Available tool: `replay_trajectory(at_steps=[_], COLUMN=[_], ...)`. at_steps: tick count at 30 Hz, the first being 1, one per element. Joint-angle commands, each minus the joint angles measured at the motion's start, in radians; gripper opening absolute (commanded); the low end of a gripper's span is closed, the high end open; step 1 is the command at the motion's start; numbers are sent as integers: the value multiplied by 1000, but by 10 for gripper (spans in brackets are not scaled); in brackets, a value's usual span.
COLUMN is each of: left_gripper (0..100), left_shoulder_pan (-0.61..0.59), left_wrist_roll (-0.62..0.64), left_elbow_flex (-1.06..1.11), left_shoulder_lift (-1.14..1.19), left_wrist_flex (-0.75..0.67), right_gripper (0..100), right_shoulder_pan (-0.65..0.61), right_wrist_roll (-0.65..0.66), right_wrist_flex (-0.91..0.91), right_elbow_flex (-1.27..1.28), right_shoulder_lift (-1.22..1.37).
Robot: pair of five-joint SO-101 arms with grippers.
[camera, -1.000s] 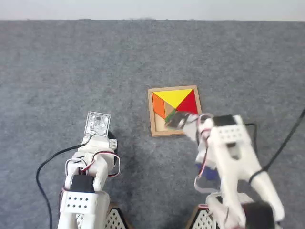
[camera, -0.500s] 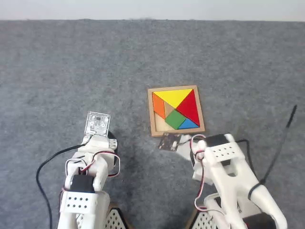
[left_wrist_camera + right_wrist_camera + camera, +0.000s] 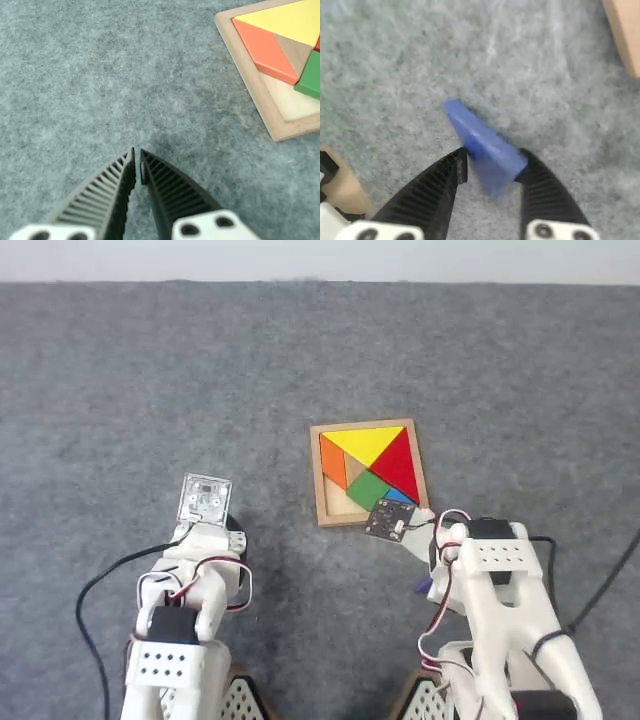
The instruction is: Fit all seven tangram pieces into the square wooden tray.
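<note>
A: The right tool [image 3: 493, 154] has a jaw pressed to each side of a violet-blue tangram piece [image 3: 487, 145], over the grey desk [image 3: 395, 60]. I can't tell whether the piece is lifted or resting on the surface.

B: And the tray?

A: The square wooden tray [image 3: 316, 480] sits near the middle of the desk, just beyond that arm. Six pieces lie in it: a yellow triangle [image 3: 365, 443], a red triangle [image 3: 400, 465], an orange piece [image 3: 332, 460], a tan triangle [image 3: 353, 475], a green square [image 3: 368, 490] and a light-blue triangle [image 3: 400, 498]. One bare patch [image 3: 295, 102] remains, at the tray's near corner on the left arm's side.

B: So this is the last one.

A: That's my reading. The seventh piece is gripped, and carrying it over and seating it is not yet done.

B: What does the next move call for?

A: Lift it clear of the rim and carry it across the near edge to that corner. Then turn it until its edges line up with the orange and green neighbours. How it sits in the grip is hard to make out, so it may need laying flat and a nudge to drop in.

B: The left tool?

A: The left tool [image 3: 137, 151] hangs low over bare desk, short of the tray. Its jaws are closed to a sliver, with nothing between them.
</note>
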Motion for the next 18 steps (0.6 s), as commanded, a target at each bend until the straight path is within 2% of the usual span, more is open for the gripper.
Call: replay_trajectory(at_steps=[1,7,10,14,18], left_gripper=[15,15,15,15,15], left_shoulder_pan=[-5,-5,-5,-5,-5], left_wrist_roll=[8,8,8,8,8], left_elbow_flex=[-8,-8,-8,-8,-8], left_shoulder_lift=[-12,-12,-12,-12,-12], left_wrist_flex=[2,2,2,2,2], right_gripper=[80,72,61,18,8], right_shoulder_pan=[12,13,15,1,-79], right_wrist_roll=[18,6,-61,-115,-155], right_wrist_flex=[-22,-30,-27,102,196], right_elbow_flex=[-6,-14,-78,-253,-384], right_shoulder_lift=[-30,-30,-30,-30,-30])
